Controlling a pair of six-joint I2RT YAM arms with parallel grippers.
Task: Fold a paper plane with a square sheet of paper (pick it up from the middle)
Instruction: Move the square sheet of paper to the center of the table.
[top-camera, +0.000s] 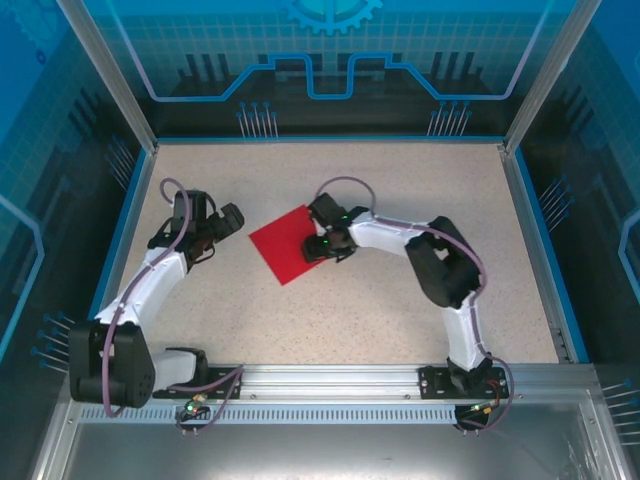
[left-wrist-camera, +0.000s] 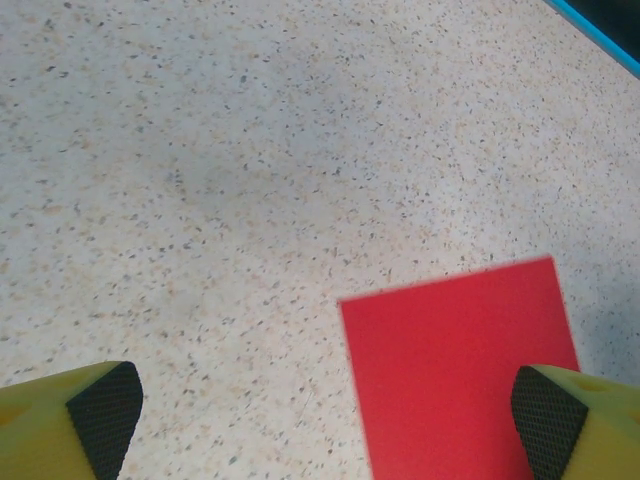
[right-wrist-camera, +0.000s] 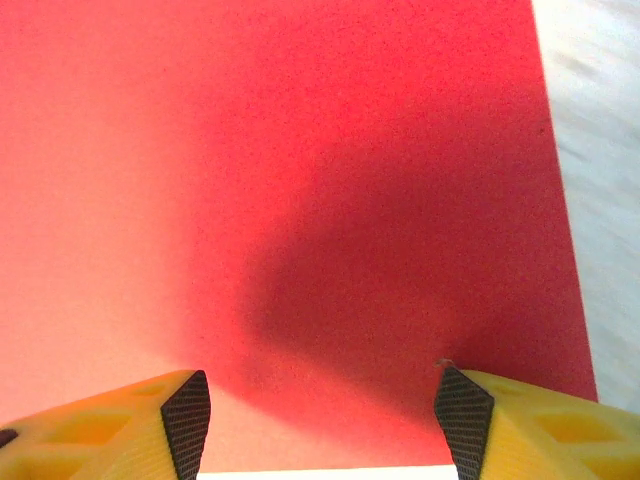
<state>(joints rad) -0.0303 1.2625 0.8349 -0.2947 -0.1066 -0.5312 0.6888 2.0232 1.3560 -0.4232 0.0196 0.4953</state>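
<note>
Paper first: the square sheet of paper (top-camera: 290, 243) lies flat on the speckled table (top-camera: 400, 320), near the middle and turned so that one corner points toward the arms' bases. We see it bright red, plain and without a crease.

From above, the right gripper (top-camera: 320, 246) sits over the sheet's right side, its arm bent in from the right. In the right wrist view, the red sheet (right-wrist-camera: 300, 200) spreads under that gripper (right-wrist-camera: 315, 420). Its two yellow fingers (right-wrist-camera: 170, 420) stand apart with only flat paper showing between the dark pads. A shadow falls on the sheet just ahead of them. We cannot tell whether the tips touch the paper.

The left gripper (top-camera: 228, 222) is near the sheet's left corner, apart from it. In the left wrist view, this gripper (left-wrist-camera: 325, 420) has its fingers (left-wrist-camera: 100, 420) spread wide with nothing between them. Bare table lies below, and the sheet (left-wrist-camera: 460, 370) lies toward the lower right, next to the right-hand pad
</note>
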